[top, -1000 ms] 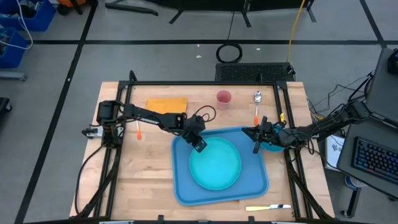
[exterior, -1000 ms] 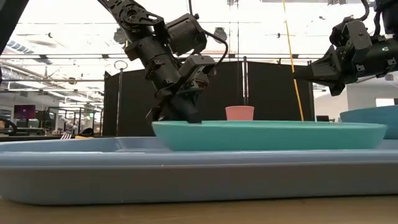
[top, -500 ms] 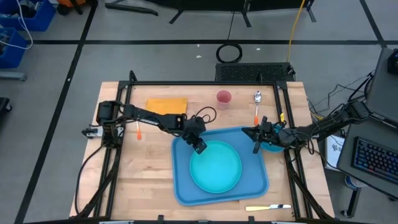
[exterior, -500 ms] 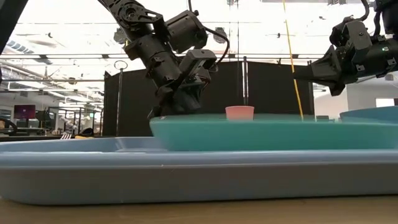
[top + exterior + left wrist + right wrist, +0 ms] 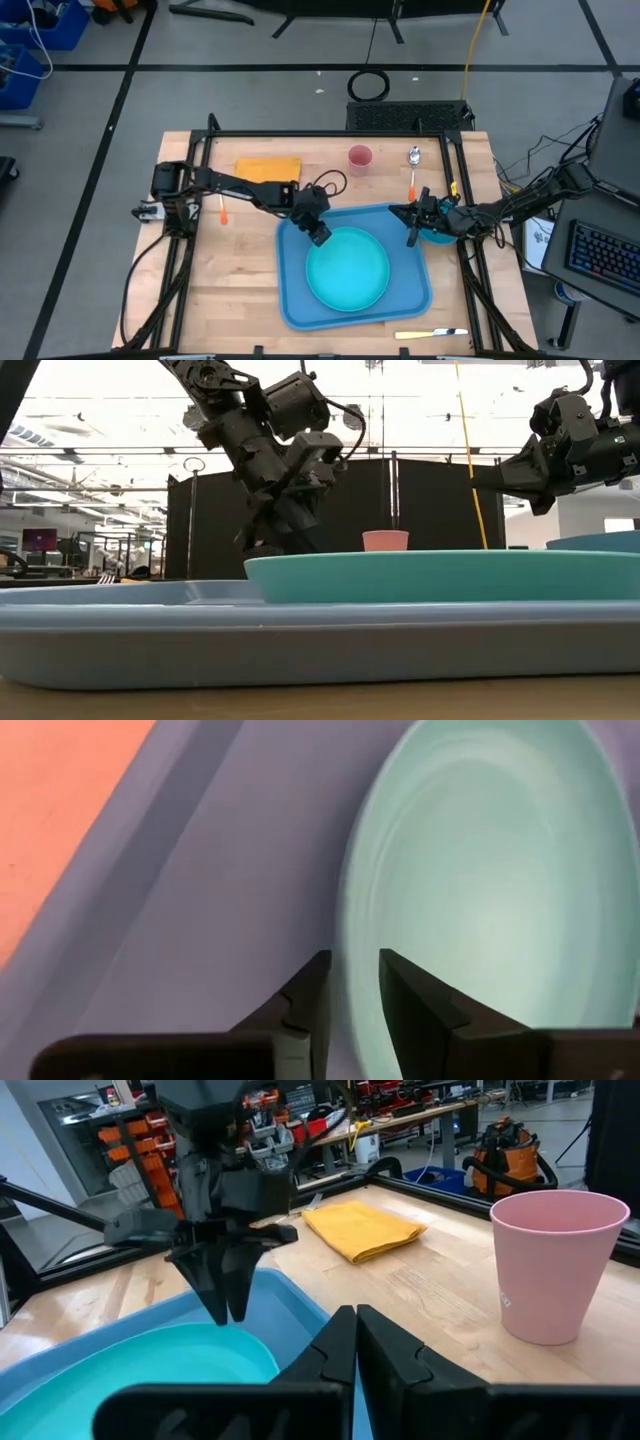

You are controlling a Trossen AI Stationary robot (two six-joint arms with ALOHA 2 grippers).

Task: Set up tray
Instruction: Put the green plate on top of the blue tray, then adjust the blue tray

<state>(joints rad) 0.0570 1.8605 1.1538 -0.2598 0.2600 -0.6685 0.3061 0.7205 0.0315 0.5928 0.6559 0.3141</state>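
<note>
the tray (image 5: 295, 300) lies flat on the wooden table (image 5: 220, 280), toward its front middle, and a round teal plate (image 5: 347, 266) sits inside it, filling only part of the floor. the left tool (image 5: 316, 233) hangs over the tray's rear left corner, right at the plate's rim; in the left wrist view its two dark fingers (image 5: 305, 1005) stand slightly apart with the plate's edge (image 5: 360, 920) in line with the narrow gap between them, and no grip on the plate shows. in the low view the left tool (image 5: 285, 540) points down just behind the plate's left end (image 5: 262, 567), above the tray's light-blue wall (image 5: 200, 635). the right tool (image 5: 412, 228) is at the tray's rear right corner, raised above the table, its fingers pressed together with nothing between them, as the right wrist view shows (image 5: 356, 1342). a blue bowl (image 5: 437, 238) lies just beside the tray under the right arm. behind the tray, close to it, stand a pink cup (image 5: 359, 158), a folded orange napkin (image 5: 268, 168) and a spoon (image 5: 413, 157); a knife (image 5: 430, 334) lies near the table's front edge, beside the tray's front right corner.
</note>
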